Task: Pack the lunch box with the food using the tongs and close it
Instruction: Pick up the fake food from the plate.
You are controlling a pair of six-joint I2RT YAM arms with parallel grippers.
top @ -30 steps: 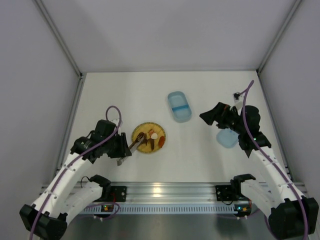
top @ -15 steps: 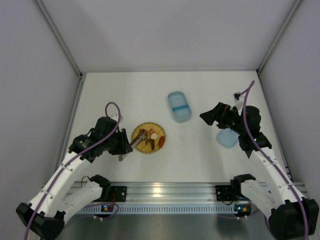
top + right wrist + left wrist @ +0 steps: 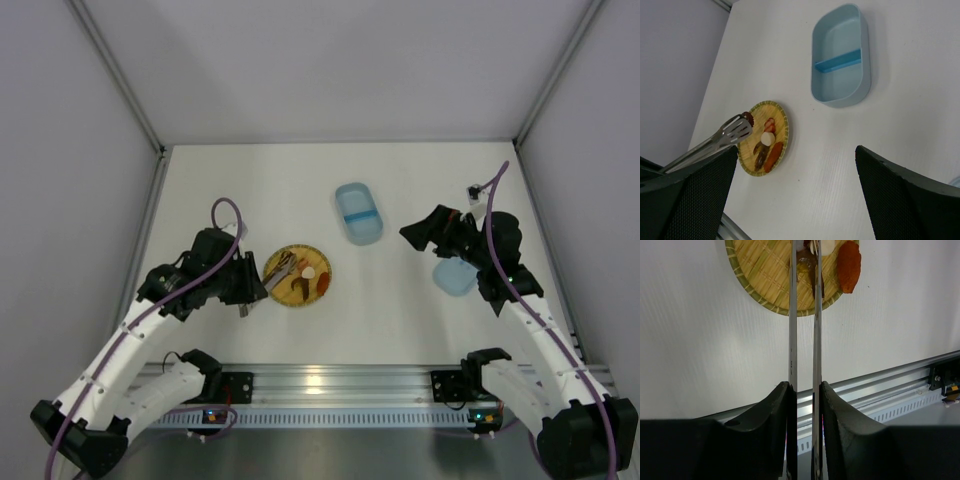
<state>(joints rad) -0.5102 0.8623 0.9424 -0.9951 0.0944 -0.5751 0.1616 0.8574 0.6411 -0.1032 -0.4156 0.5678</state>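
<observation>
Compared with a second ago, the left pincer (image 3: 805,390) sits slightly farther back, clamped on the tongs (image 3: 792,340). Their tips meet a dark red food piece (image 3: 747,119) over the yellow plate (image 3: 755,270). The right pincer (image 3: 796,150) stands wide apart and holds nothing. The lunch box (image 3: 358,212) lies open on the tabletop (image 3: 250,190), beyond the plate.

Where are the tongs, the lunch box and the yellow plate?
tongs (image 3: 734,132): right wrist view, on the slotted tip.
lunch box (image 3: 840,37): right wrist view, on its bare floor.
plate (image 3: 760,265): left wrist view, on the bare woven surface.
</observation>
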